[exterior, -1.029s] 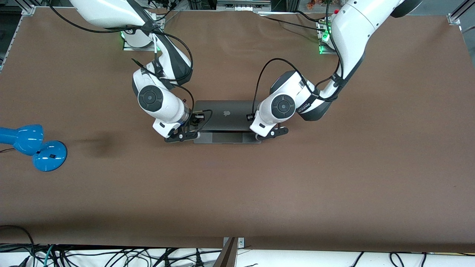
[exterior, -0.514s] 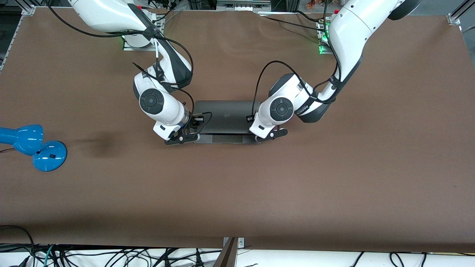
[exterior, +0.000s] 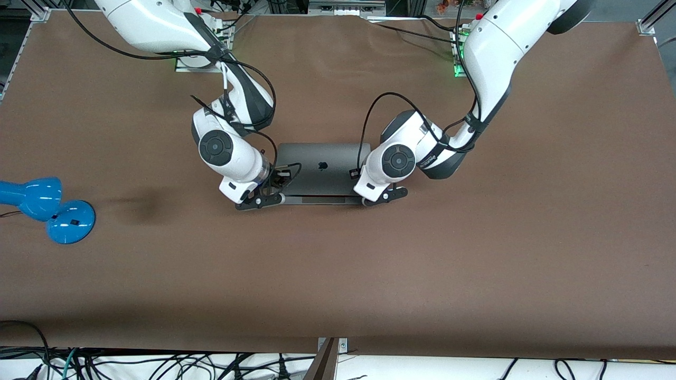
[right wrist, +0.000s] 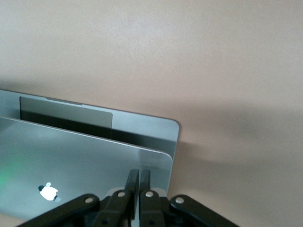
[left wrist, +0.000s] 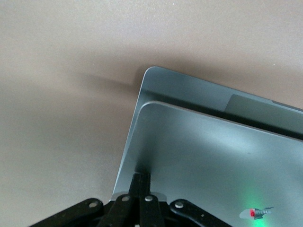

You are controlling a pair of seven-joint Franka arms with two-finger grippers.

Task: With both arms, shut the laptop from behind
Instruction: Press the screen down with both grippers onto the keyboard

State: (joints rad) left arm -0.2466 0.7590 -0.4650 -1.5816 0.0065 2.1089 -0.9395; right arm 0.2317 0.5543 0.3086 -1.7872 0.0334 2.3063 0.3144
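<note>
Mid-table, the laptop (exterior: 321, 171) is nearly shut — left gripper (left wrist: 140, 182) and right gripper (right wrist: 138, 178), fingers pressed together, bear on its lid corners — calling for an even final push.

Matt brushed-metal laptop (exterior: 317, 168); matt brown table (exterior: 475, 253)

The brown table (exterior: 475, 253) carries a grey laptop (exterior: 322, 169) near its middle. A blue desk lamp (exterior: 47, 208) lies on it toward the right arm's end.
</note>
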